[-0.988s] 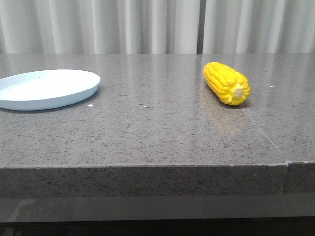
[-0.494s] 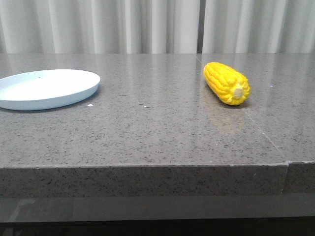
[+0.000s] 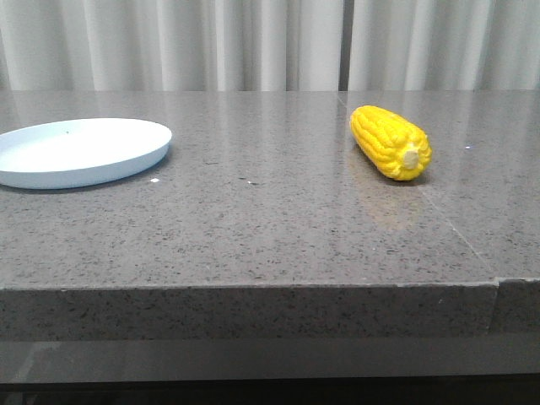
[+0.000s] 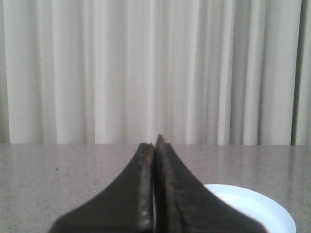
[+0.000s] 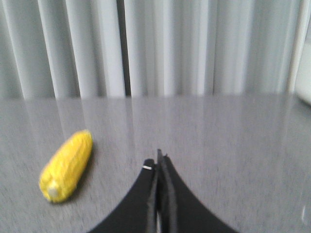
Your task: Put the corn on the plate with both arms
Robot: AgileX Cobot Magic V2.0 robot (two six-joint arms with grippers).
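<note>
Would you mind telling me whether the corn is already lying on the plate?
No, the corn lies on the bare table, well apart from the empty plate.

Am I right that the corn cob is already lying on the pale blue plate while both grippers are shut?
Not quite. The front view shows the corn cob lying on the grey table, well apart from the plate. The left gripper and right gripper are indeed shut.

Bare tabletop (image 3: 270,219) around corn (image 3: 390,142)

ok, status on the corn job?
Left gripper and right gripper shut, empty. Corn on table, plate bare. Nothing between them.
</note>
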